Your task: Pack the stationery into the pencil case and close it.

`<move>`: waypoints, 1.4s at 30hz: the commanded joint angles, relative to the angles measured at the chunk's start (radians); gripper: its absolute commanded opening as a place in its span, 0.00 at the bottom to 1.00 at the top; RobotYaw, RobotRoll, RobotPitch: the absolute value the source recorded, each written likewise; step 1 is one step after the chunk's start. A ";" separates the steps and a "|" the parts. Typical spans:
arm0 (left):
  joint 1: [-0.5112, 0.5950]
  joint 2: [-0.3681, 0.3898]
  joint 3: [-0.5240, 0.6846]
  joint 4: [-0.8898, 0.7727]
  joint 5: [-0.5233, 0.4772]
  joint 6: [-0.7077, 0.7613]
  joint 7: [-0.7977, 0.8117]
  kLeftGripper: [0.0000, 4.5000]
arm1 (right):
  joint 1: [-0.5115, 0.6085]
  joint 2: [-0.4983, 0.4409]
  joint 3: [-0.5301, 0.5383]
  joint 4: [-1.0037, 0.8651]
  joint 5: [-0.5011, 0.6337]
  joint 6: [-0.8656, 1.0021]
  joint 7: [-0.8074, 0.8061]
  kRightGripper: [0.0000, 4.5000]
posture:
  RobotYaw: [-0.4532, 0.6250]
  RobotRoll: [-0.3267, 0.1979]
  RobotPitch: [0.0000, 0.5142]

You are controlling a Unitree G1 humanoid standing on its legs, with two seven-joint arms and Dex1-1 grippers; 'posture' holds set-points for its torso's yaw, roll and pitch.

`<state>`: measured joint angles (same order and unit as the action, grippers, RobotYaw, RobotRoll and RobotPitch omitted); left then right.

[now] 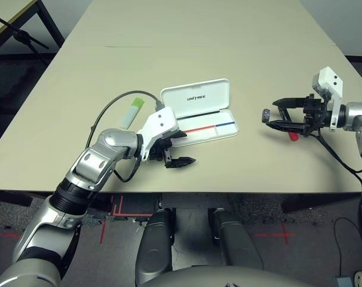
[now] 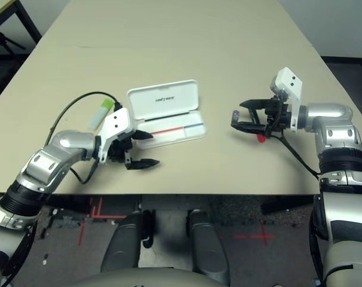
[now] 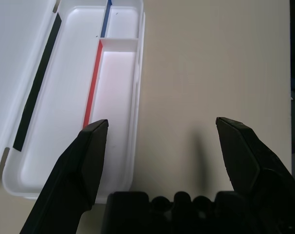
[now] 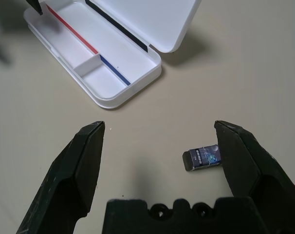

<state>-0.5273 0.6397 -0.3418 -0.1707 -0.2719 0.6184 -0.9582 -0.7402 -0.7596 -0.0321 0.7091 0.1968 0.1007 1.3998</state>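
On a beige worktop [image 1: 229, 60], the left gripper [image 1: 180, 148] hovers nearest, fingers spread and empty, just beside the near edge of the open white pencil case [image 1: 205, 119], whose tray is empty. To the right, the right gripper [image 1: 275, 113] hovers, fingers spread and empty, above a small dark eraser [image 4: 202, 159]; something red [image 1: 293, 136] lies beneath it. A green-and-white highlighter [image 1: 132, 112] lies beyond the left arm.

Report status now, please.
Left gripper and right gripper open, empty. Pencil case open, empty. Highlighter and dark eraser on table. Nothing blocking.
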 commanded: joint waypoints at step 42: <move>-0.127 0.006 -0.124 0.103 0.174 0.019 -0.122 0.01 | 0.010 0.021 0.015 0.003 -0.012 -0.057 -0.026 1.00 | 0.41 0.62 0.35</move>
<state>-0.6493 0.6393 -0.4417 -0.0649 -0.1153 0.6615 -1.0588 -0.7364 -0.7356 -0.0215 0.7084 0.1935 0.0544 1.3761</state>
